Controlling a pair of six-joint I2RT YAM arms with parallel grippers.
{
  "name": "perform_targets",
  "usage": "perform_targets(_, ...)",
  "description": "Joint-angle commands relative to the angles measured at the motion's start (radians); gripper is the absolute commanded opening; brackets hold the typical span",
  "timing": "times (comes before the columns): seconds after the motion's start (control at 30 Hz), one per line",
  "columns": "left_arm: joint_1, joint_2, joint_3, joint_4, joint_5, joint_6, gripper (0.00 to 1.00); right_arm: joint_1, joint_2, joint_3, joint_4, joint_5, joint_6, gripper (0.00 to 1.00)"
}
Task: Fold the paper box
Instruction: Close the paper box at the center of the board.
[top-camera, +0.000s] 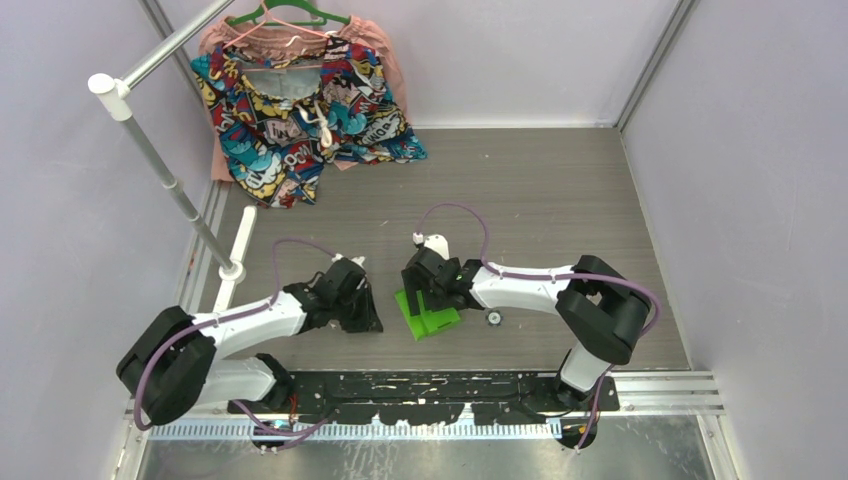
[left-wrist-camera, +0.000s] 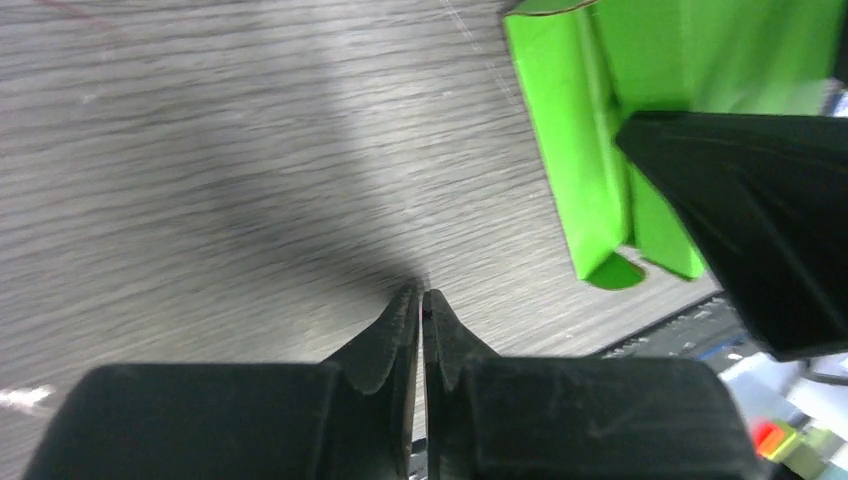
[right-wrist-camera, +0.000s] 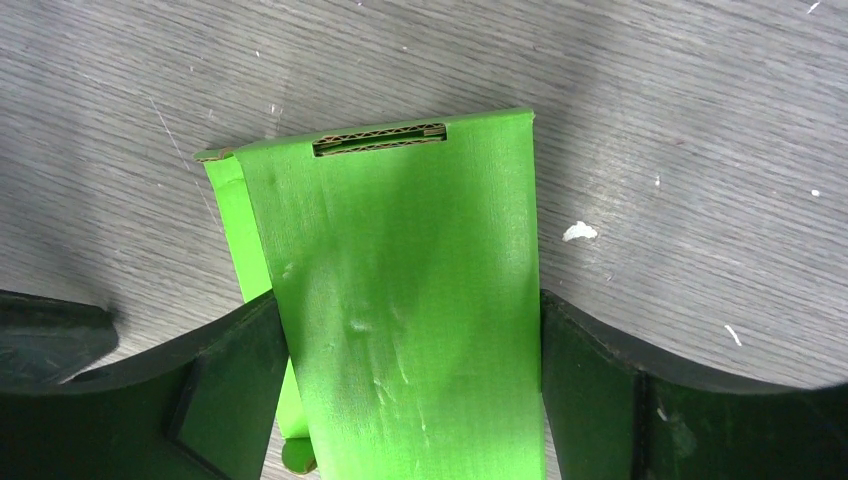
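The paper box (top-camera: 430, 315) is bright lime-green card, partly folded, and rests on the grey table between the two arms. In the right wrist view the paper box (right-wrist-camera: 410, 290) fills the gap between the black fingers (right-wrist-camera: 235, 390), and both fingers press its side walls; a slot shows at its far edge. My right gripper (right-wrist-camera: 413, 380) is shut on it at full width. My left gripper (left-wrist-camera: 421, 295) is shut with nothing in it, its tips low over the table just left of the paper box (left-wrist-camera: 590, 150). From above, the left gripper (top-camera: 365, 318) sits close beside the box.
A colourful patterned garment (top-camera: 300, 100) hangs from a green hanger at the back left, on a white rack pole (top-camera: 165, 170). A small round object (top-camera: 493, 317) lies just right of the box. A black rail (top-camera: 430, 385) runs along the near edge.
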Motion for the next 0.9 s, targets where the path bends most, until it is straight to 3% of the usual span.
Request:
perform_targets(0.0, 0.011, 0.066, -0.053, 0.151, -0.009, -0.045, 0.08, -0.001, -0.015, -0.020, 0.019, -0.053, 0.041, 0.49)
perform_targets(0.17, 0.014, 0.105, -0.106, 0.297, -0.022, -0.115, 0.14, -0.002, -0.011, -0.032, 0.027, -0.053, 0.046, 0.48)
perform_targets(0.3, 0.041, 0.078, -0.101, 0.278, -0.067, -0.111, 0.19, -0.001, -0.007, -0.038, 0.032, -0.057, 0.047, 0.48)
perform_targets(0.4, 0.083, 0.048, -0.104, 0.251, -0.063, -0.096, 0.31, -0.001, -0.004, -0.040, 0.036, -0.059, 0.048, 0.48)
perform_targets(0.53, 0.120, 0.028, -0.112, 0.232, -0.063, -0.060, 0.35, -0.001, -0.002, -0.043, 0.042, -0.066, 0.048, 0.48)
perform_targets(0.67, 0.144, 0.066, -0.145, 0.300, -0.044, -0.044, 0.29, -0.001, 0.007, -0.041, 0.050, -0.086, 0.048, 0.48)
perform_targets(0.87, 0.146, 0.162, -0.173, 0.419, -0.020, -0.053, 0.00, 0.000, 0.042, -0.011, 0.006, -0.060, 0.039, 0.42)
